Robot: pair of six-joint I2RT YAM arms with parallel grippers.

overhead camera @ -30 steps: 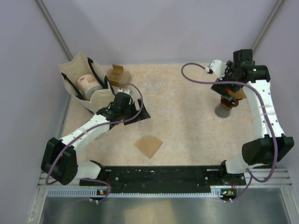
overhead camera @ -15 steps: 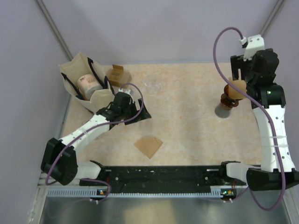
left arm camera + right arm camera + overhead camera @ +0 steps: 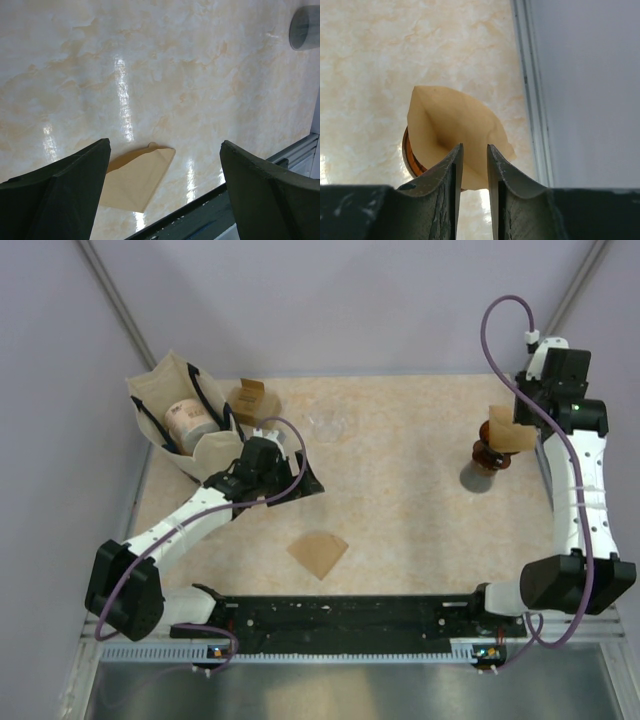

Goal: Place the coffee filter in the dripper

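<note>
Currently the right claw (image 3: 474, 150) is closing empty, the coffee filter (image 3: 451, 122) resting loosely just ahead of it on the dripper (image 3: 409, 156); seemingly off-centre, it is risking crumpling against the rim.

Print on the cup (image 3: 186, 421) is too small to read.

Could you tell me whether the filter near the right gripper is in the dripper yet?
Not seated: the right gripper has let go of the filter, which sits raised over the dripper rim.

White arms (image 3: 182, 525) bear black joints (image 3: 125, 585), purple cables (image 3: 485, 335), dark claws (image 3: 164, 145) (image 3: 472, 146).
</note>
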